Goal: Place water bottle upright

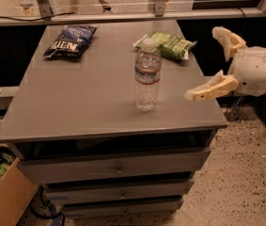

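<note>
The water bottle (147, 74) is seen standing upright on the worktop (66, 107), cap up, approx. mid-right of the surface and nearer the front edge than the back. The label band is set round its upper part; the body below is clear & ribbed. Nothing is touching it.

With the bottle on its base, the placing itself is judged done, and the step in hand is taken to be the clearing-off. For the next move, the arm would need to be drawn away to the right w/o any swing back across the worktop. The bottle is tall, light & narrow at the base, so it could prob. be tipped by a slight knock.

The end effector (203, 64) is found to the right of the bottle, near the worktop's right edge and well apart from the bottle. Its fingers are spread wide, and nothing is held between them. One finger is angled up & back, and the other is pointed low, its tip over the worktop's right edge. Contact w/ the surface can't be told.

A green snack bag (168, 45) is laid just behind the bottle, and a dark chip bag (70, 40) at the rear left, well apart. Drawers (118, 166) are seen under the worktop.
</note>
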Motion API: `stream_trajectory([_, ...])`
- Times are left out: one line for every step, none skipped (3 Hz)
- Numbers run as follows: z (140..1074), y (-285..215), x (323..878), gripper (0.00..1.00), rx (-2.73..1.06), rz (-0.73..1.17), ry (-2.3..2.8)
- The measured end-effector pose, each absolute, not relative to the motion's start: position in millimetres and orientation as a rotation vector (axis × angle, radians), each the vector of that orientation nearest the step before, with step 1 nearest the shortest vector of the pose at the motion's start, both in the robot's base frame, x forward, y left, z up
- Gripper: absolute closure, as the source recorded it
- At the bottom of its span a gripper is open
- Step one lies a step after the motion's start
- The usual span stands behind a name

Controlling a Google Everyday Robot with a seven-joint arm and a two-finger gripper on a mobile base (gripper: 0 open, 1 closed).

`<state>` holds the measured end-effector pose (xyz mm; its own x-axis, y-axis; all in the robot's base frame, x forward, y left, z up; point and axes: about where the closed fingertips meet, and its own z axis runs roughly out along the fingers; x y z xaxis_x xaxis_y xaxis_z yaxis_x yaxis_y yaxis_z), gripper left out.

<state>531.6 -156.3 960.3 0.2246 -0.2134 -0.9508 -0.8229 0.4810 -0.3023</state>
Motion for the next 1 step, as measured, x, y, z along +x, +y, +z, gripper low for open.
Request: stream_trajectory([960.7,-156.2,532.0,0.00,-1.029,0.541,1.313])
